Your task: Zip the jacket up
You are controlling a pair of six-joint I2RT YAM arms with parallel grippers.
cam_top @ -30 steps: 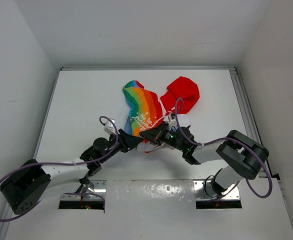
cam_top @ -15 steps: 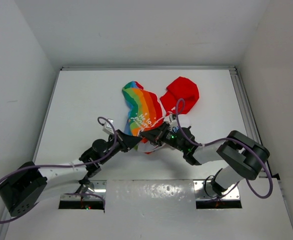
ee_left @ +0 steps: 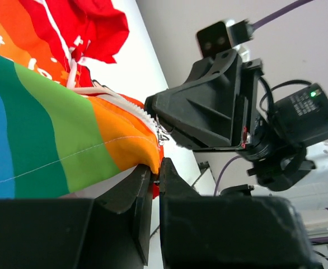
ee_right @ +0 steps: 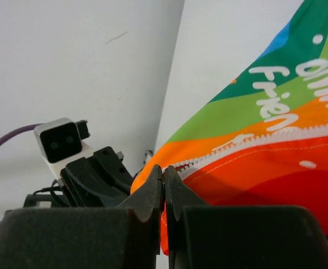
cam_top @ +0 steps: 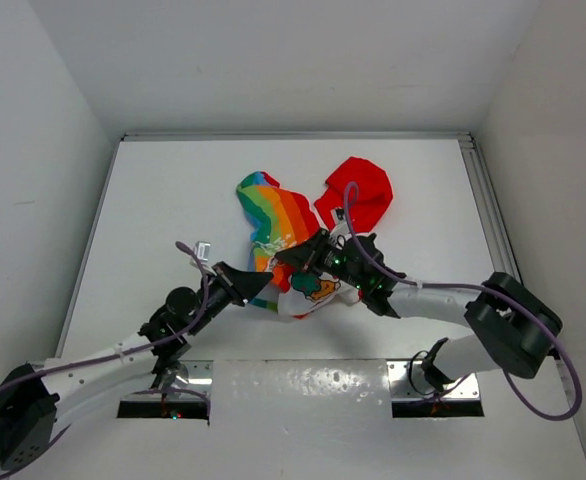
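Nearward of its red hood (cam_top: 358, 190), the jacket (cam_top: 291, 222) lay bunched on the table (cam_top: 153, 200). Its rainbow panel (cam_top: 278, 205) spread to the hood's left, and the white front (cam_top: 318, 292) was crumpled nearer still.

From the hood's near-left side the left gripper (cam_top: 267, 277) reached in, its jaws clenched on the panel's orange hem. Its own wrist view showed the fabric folded over and pinched between them. Just beside it, a little closer to the hood, the right gripper (cam_top: 283, 256) had its jaws clamped on the same orange corner, where the white zipper teeth (ee_right: 248, 143) began.

A small metal piece (ee_left: 163, 134) hung at that gripper's tip, probably the slider pull. Whether the jaws held it or only the cloth beside it could not be told, nor how much of the track was already joined.

To do the step well, the left gripper should anchor the hem and pull gently away from the hood, keeping the track taut and straight. The right gripper should then draw the slider along the teeth toward the hood in one steady line. Slack or a fold in the path would likely jam the slider, and the thin fabric could slip from either pinch if tugged sharply.
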